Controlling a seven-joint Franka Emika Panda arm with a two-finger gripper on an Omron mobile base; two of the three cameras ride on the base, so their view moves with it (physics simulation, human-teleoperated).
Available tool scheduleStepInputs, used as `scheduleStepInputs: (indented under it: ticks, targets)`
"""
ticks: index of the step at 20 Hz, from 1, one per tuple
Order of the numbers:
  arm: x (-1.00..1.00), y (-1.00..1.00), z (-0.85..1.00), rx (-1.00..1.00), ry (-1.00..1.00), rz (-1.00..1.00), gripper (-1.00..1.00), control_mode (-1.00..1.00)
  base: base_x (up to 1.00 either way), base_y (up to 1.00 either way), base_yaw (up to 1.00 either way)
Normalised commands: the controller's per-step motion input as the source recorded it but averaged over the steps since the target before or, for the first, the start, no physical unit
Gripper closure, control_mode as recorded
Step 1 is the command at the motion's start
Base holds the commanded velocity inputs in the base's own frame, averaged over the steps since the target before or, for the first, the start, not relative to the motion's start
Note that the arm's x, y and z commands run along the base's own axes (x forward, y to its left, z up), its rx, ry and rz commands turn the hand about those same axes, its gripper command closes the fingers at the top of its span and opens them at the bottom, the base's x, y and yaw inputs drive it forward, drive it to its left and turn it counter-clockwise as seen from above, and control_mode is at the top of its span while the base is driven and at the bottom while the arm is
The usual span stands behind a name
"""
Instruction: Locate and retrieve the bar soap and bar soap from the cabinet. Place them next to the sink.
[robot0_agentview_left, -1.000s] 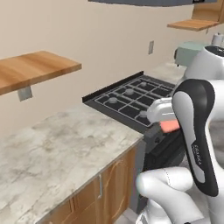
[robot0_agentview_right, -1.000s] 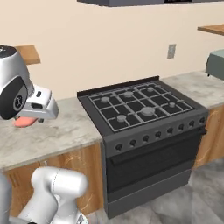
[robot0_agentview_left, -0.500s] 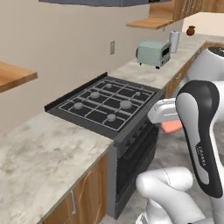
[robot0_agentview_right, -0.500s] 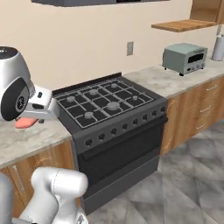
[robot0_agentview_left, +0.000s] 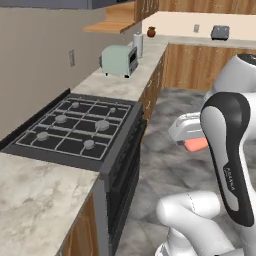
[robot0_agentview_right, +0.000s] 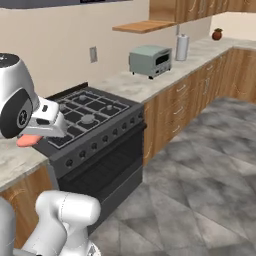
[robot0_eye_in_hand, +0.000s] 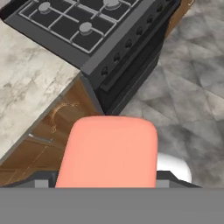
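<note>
Hand view: we hold the salmon-pink bar soap (robot0_eye_in_hand: 108, 151) clamped in our gripper (robot0_eye_in_hand: 107, 183), floor-side of the stove (robot0_eye_in_hand: 94, 33).

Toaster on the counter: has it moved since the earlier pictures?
No. The toaster sits on the same counter past the stove, under the wooden shelf; the whole view shifted, so the camera moved.

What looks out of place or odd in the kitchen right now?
Nothing is spilled or damaged. The one oddity is a salmon-pink bar soap carried at the hand out over the floor, in front of the stove.
</note>
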Motion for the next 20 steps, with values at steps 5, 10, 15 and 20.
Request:
scheduleStepInputs:
  ticks: [5,10,15,20]
  targets:
    - [0.00,0.00,0.00,0.00,0.00,0.00,1.00,1.00,0.00,0.00,-0.50]
    - [0.00,0.00,0.00,0.00,0.00,0.00,1.00,1.00,0.00,0.00,-0.50]
    - [0.00,0.00,0.00,0.00,0.00,0.00,1.00,1.00,-0.04,-0.03,-0.47]
    - [0.00,0.00,0.00,0.00,0.00,0.00,1.00,1.00,-0.01,-0.07,-0.47]
